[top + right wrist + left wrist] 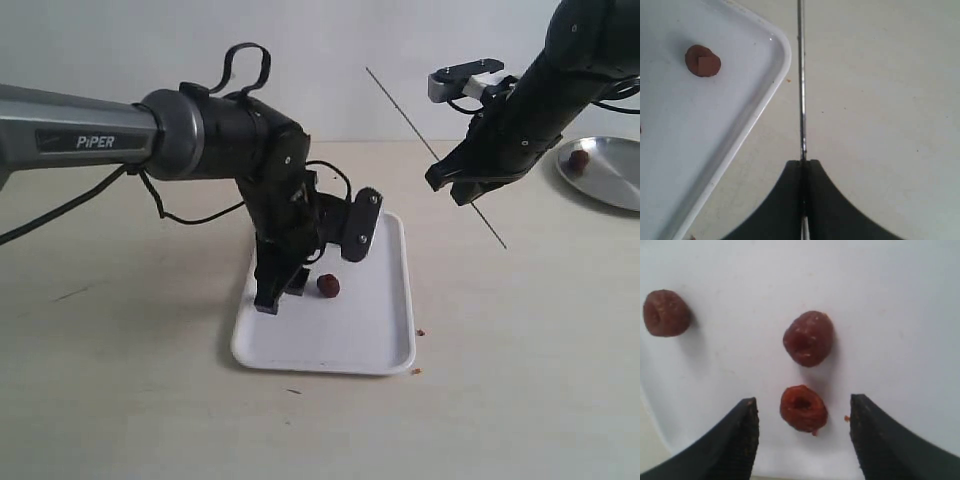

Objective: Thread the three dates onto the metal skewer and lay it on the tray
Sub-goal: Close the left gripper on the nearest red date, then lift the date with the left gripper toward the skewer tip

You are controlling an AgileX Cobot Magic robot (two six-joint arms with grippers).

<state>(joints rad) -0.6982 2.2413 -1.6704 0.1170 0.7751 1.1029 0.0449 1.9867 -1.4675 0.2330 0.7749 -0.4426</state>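
Observation:
Three dates lie on the white tray (900, 295): one date (803, 408) sits between the fingertips of my left gripper (803, 401), which is open with a gap on each side of it. A second date (808, 338) lies just beyond it and a third date (666, 312) further off. From outside, my left gripper (280, 295) points down onto the tray (370, 320) and only one date (328, 286) shows beside it. My right gripper (455, 185) is shut on the metal skewer (400, 110), held slanted in the air right of the tray; the skewer (801, 75) sticks out past the tray corner (782, 55).
A round steel plate (615, 185) with a lone date (578, 158) sits at the far right of the table. Small red crumbs (416, 371) lie on the table by the tray's near right corner.

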